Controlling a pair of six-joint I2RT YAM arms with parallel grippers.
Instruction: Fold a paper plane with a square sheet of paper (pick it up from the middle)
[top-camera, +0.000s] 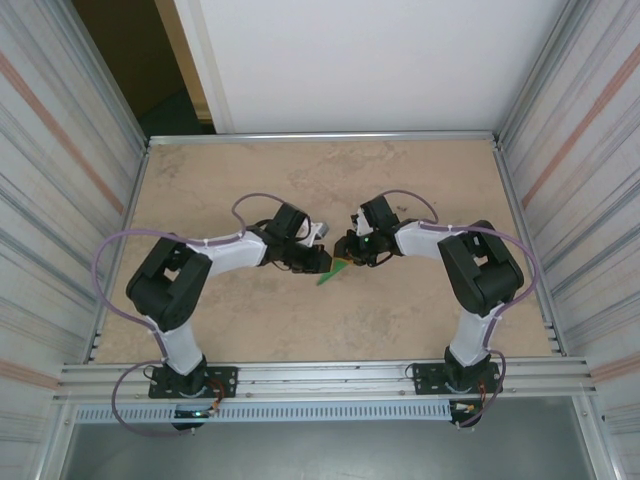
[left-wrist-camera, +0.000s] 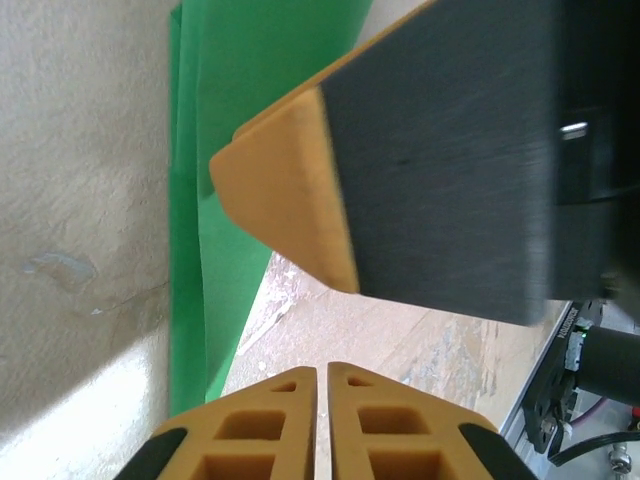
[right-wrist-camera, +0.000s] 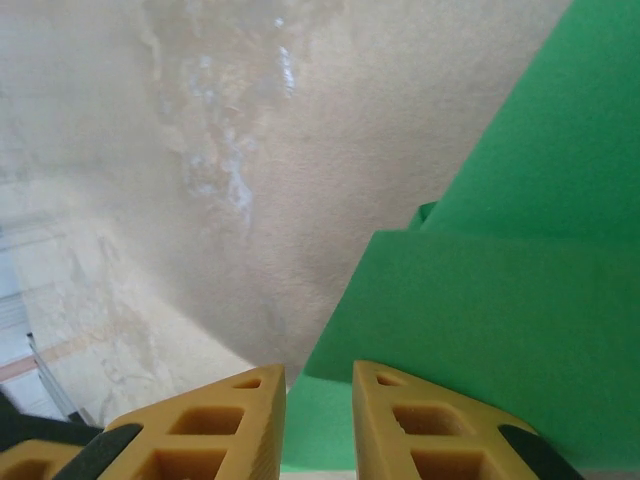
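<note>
Green folded paper (right-wrist-camera: 500, 310), one piece, left end effector (left-wrist-camera: 323, 372), right end effector (right-wrist-camera: 318, 375)

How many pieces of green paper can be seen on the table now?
1. The folded green paper is near the middle of the table, between the left gripper and the right gripper. Its layers might hide a smaller scrap.

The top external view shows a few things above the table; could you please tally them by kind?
Bright green folded paper sheet: 1
Orange-tipped two-finger grippers: 2, the left gripper and the right gripper
Total: 3
</note>
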